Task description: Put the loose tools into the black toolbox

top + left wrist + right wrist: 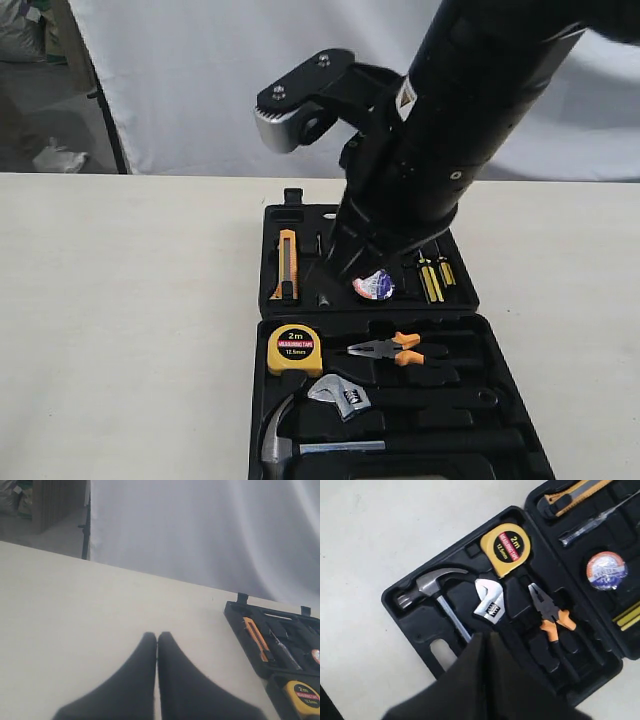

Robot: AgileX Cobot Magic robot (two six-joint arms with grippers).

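Observation:
The black toolbox (258, 400) (405, 625) (235, 616) lies open on the pale table. In its near half the claw hammer (285, 440) (435, 580) and the silver adjustable wrench (340, 393) (490, 602) rest in their recesses. The small tape roll (374, 286) (606, 570) sits in the far half. My right gripper (485, 635) hangs shut and empty above the hammer and wrench handles, and its arm (420, 150) covers part of the far half. My left gripper (157, 635) is shut and empty over bare table beside the case, and is out of the exterior view.
A yellow tape measure (294, 349) (507, 547) and orange-handled pliers (400, 350) (550, 617) lie in the near half. An orange utility knife (287, 265) (257, 639) and yellow bits (435, 275) lie in the far half. A white backdrop hangs behind the table.

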